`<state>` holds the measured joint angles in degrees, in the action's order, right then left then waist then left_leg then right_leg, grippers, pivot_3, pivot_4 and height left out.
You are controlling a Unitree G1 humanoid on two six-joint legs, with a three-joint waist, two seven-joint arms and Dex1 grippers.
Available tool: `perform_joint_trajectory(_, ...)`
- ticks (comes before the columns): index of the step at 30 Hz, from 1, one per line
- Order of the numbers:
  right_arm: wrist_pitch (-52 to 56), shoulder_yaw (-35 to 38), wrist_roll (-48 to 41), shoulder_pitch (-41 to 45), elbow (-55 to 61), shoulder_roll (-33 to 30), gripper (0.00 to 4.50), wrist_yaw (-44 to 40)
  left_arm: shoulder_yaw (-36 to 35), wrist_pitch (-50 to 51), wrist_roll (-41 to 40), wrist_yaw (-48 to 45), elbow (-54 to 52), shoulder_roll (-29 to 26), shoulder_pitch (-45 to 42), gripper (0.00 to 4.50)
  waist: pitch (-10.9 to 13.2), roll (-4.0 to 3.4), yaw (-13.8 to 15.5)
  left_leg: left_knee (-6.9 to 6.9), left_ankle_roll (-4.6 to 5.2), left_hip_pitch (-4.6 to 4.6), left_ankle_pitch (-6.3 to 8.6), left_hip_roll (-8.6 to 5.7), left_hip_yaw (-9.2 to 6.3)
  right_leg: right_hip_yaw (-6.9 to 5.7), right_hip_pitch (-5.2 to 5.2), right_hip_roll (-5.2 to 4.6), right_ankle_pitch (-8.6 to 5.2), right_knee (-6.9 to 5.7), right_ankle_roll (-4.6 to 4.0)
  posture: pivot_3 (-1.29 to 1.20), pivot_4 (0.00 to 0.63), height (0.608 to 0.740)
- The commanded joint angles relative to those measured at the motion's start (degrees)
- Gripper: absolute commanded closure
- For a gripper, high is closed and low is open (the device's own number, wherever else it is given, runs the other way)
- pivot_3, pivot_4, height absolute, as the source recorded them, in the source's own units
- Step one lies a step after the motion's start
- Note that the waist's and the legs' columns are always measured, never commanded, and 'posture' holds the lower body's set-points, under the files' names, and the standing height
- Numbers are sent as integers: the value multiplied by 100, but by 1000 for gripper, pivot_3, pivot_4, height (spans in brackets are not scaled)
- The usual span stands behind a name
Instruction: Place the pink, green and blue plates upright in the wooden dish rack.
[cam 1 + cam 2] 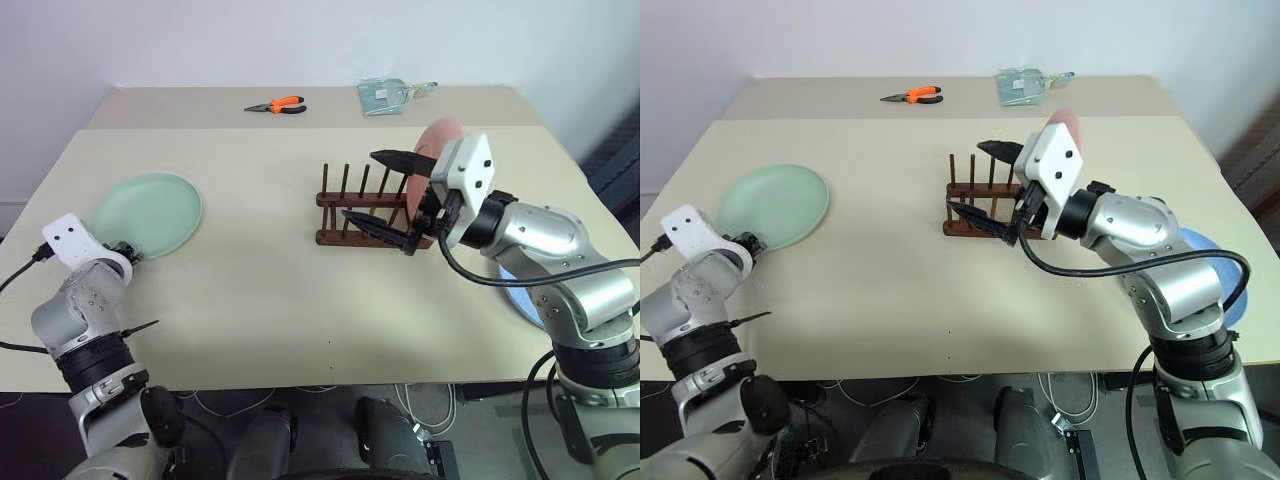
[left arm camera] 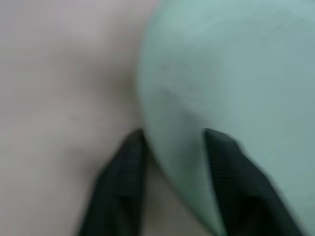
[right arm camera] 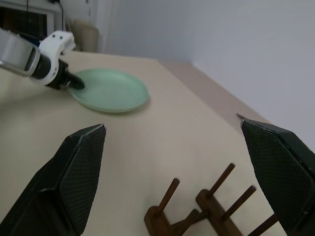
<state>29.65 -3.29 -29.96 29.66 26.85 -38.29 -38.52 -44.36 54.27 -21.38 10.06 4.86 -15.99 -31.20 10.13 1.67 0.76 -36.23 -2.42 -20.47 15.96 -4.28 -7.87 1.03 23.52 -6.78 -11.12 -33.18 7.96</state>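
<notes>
The pale green plate [image 1: 145,212] lies flat at the table's left. My left gripper [image 1: 125,250] is at its near rim, and in the left wrist view its two fingers [image 2: 123,182] straddle that rim. The wooden dish rack [image 1: 340,238] stands at centre right. The pink plate [image 1: 440,135] stands upright at the rack's right end, partly hidden by my right wrist. My right gripper [image 1: 360,185] hovers open over the rack's left part, holding nothing. The blue plate [image 1: 1210,245] lies flat at the right, mostly covered by my right arm.
Orange-handled pliers [image 1: 280,105] and a clear plastic packet [image 1: 385,95] lie on the far table. A bare stretch of tabletop [image 1: 260,270] separates the green plate from the rack. The table's front edge runs beneath both arms.
</notes>
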Motion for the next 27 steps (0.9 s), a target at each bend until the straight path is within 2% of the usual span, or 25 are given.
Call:
perform_joint_trajectory(1,28,59,55,61,145,10,0,-48,-209,-235,-389,65,-148,92,-230,4480,-1,1,-4,0,0,0,0,0,0,0,0,0,0,0,0,0,150,740)
perform_joint_trajectory(4,-67,-6,242,151,124,28,0,-40,-4,-588,-640,-182,-419,184,-354,4480,0,2,-8,2,-1,0,0,0,2,0,0,0,1,2,-1,0,150,740)
perform_joint_trajectory(8,-1080,-946,1803,502,-117,-140,0,-174,1031,-885,-1085,-1063,-1437,366,-654,4480,15,25,-4,0,-7,-8,-4,0,3,-2,5,1,4,3,-6,0,150,740)
perform_joint_trajectory(12,-1928,-1742,3086,846,-692,9,0,-128,1969,-720,-1130,-1219,-2034,419,-1010,4480,15,31,-20,-1,-10,-7,-5,-2,6,-1,0,0,5,9,-6,0,150,740)
perform_joint_trajectory(16,-2526,-2003,4103,1175,-1415,234,0,269,2742,-509,-1030,-1317,-2323,294,-1214,4480,17,27,-90,7,-16,2,-9,-1,11,5,2,2,6,6,-9,0,150,740)
perform_joint_trajectory(19,-2831,-2059,4745,1383,-1982,309,0,560,2938,-241,-1236,-1213,-2513,443,-1336,4480,17,27,-142,8,-15,0,-10,1,8,5,6,7,6,3,-10,0,150,740)
perform_joint_trajectory(27,-3136,-1862,5169,1245,-2181,415,3890,603,2900,-127,-1464,-1204,-2567,488,-1276,4500,18,26,-148,10,-15,-1,-10,1,6,6,7,8,6,6,-12,0,150,740)
